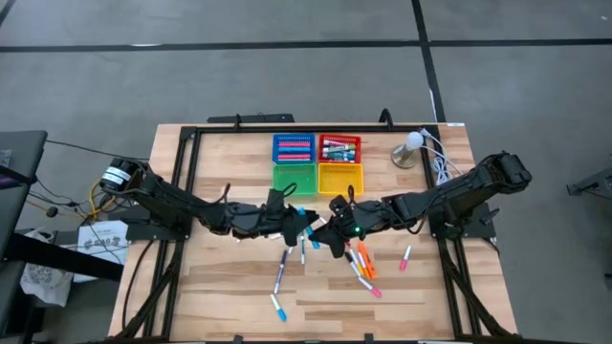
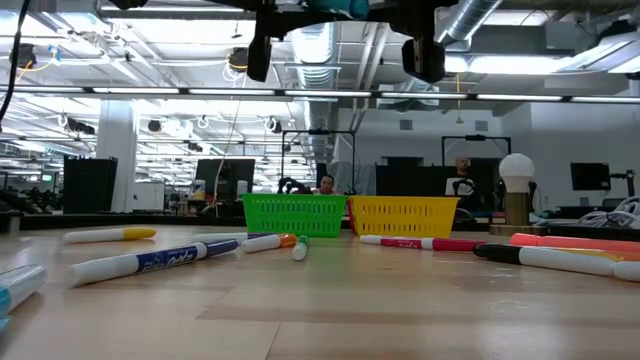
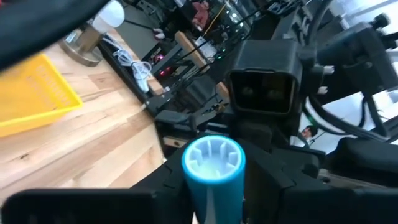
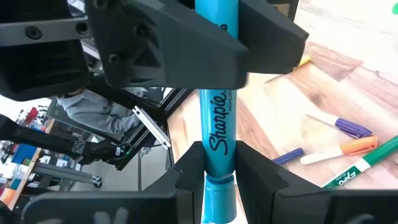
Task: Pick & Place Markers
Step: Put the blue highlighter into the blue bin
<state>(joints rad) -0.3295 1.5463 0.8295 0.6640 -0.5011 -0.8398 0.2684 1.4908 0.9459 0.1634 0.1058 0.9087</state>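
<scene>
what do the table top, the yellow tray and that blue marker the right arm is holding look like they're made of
Table top: looks like wood, pale planks with visible grain, matte to satin.
Yellow tray: probably moulded plastic, going by the bright uniform colour and slotted lattice walls.
Blue marker: likely smooth plastic, a slightly glossy barrel with a printed Sharpie logo; the right gripper clamps it, and the left gripper is still part open around it.

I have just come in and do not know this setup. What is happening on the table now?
Both arms meet above the middle of the table, at one blue marker. The right gripper is shut on its body, and the left gripper is still part open around it further along. It looks like a handover. Other markers lie loose on the wood. The green tray and yellow tray look empty; the blue tray and red tray already hold markers.
</scene>
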